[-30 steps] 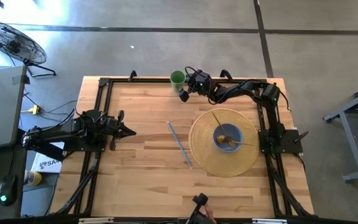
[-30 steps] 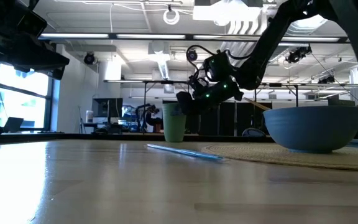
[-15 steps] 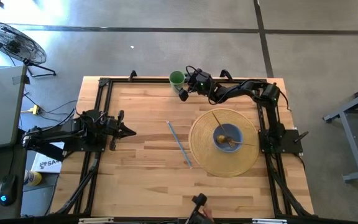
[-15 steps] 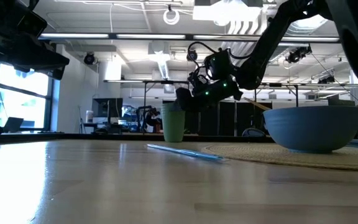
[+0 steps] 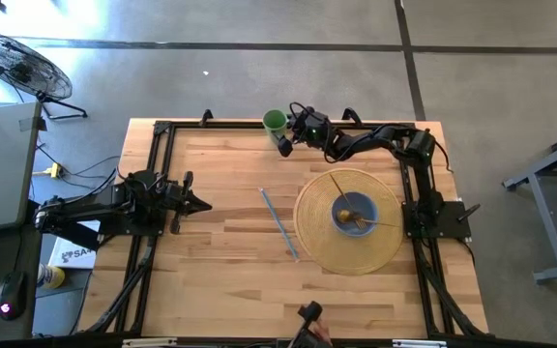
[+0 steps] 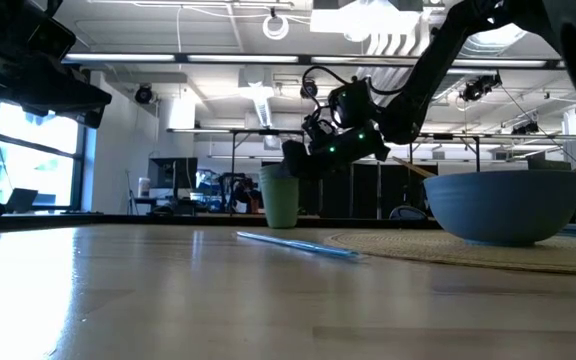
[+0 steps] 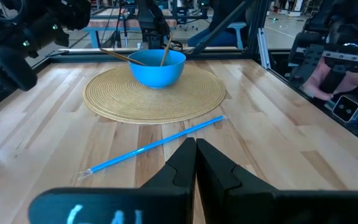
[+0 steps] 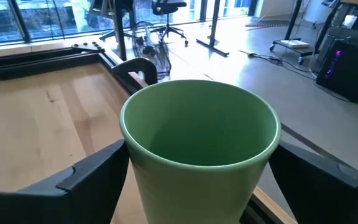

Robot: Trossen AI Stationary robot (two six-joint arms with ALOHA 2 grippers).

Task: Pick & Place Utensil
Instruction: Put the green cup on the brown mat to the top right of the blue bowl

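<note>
A thin blue straw lies flat on the wooden table, left of a round woven mat. In the left wrist view the straw lies just ahead of my shut left gripper, which waits at the table's left. A blue bowl with sticks leaning in it stands on the mat. A green cup stands upright at the far edge. My right gripper is open around the cup's upper part, its fingers spread to either side below the rim.
A black frame runs along the table's left, far and right edges. The right arm reaches along the far edge. Bare wood lies between the straw and the left gripper and across the near half of the table.
My right gripper has crept slightly up and closed a little around the green cup at the far edge. The straw, bowl and cup stand as before.
</note>
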